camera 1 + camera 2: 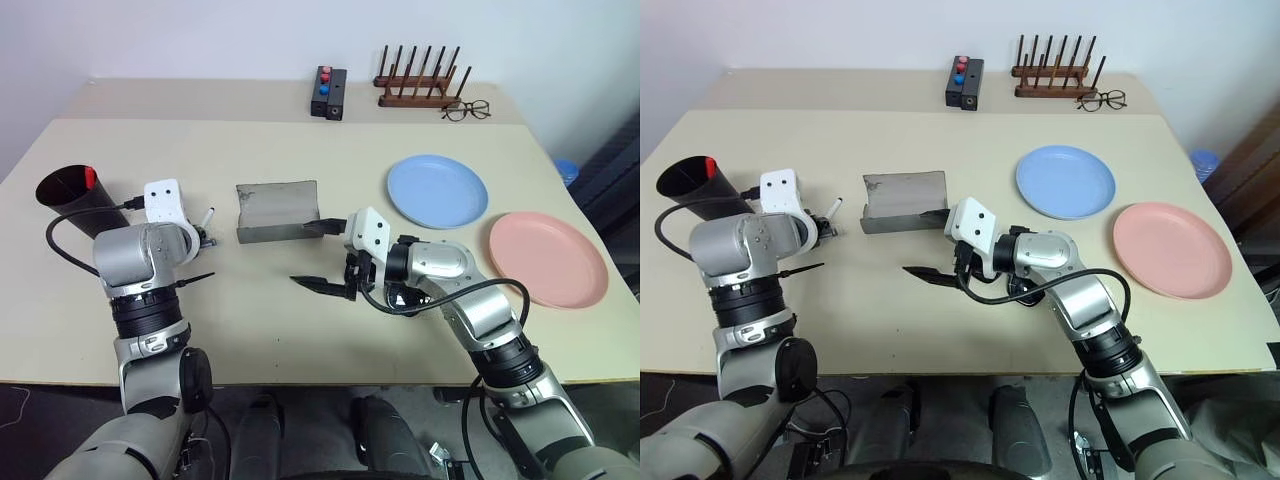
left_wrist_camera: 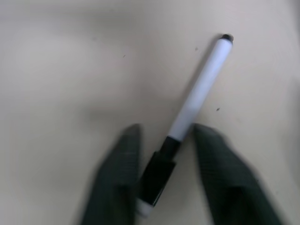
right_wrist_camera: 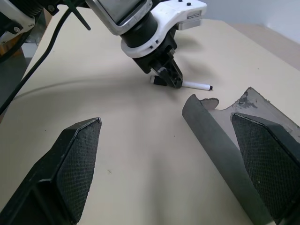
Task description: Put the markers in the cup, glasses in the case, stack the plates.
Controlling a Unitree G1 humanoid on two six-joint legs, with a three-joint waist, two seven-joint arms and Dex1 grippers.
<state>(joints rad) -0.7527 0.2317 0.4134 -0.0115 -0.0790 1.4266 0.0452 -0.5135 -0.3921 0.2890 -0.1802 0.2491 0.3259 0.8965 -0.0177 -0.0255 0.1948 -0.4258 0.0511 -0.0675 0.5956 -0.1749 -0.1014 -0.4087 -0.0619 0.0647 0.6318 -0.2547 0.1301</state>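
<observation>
**Marker pick-up under way; plates and case untouched**

Here, in the head views, the cup (image 1: 72, 195) is seen standing upright at the table's left edge, a red cap end (image 1: 89, 178) showing in its mouth, so 1 marker is judged already inside. The left gripper (image 1: 826, 228) is lowered beside it over the white marker (image 1: 208, 216). The case (image 1: 278, 210) stands open mid-table, and no glasses are seen in it. The blue plate (image 1: 437, 190) and pink plate (image 1: 547, 257) lie side by side, unstacked. The right gripper (image 1: 322, 258) is held wide apart just in front of the case, with nothing between its fingers. Thin wire spectacles (image 1: 466, 110) rest by a wooden rack (image 1: 420, 80) at the far edge.

In the left wrist view, the white marker (image 2: 187, 124) is shown lying on the table between the 2 fingers (image 2: 119, 178), which flank its black cap narrowly; whether it is actually clamped cannot be told.

In the right wrist view, the right fingers (image 3: 70, 168) are seen spread wide and empty, the case wall (image 3: 220, 150) between them.

No brand, label or writing can be read in any view.
</observation>
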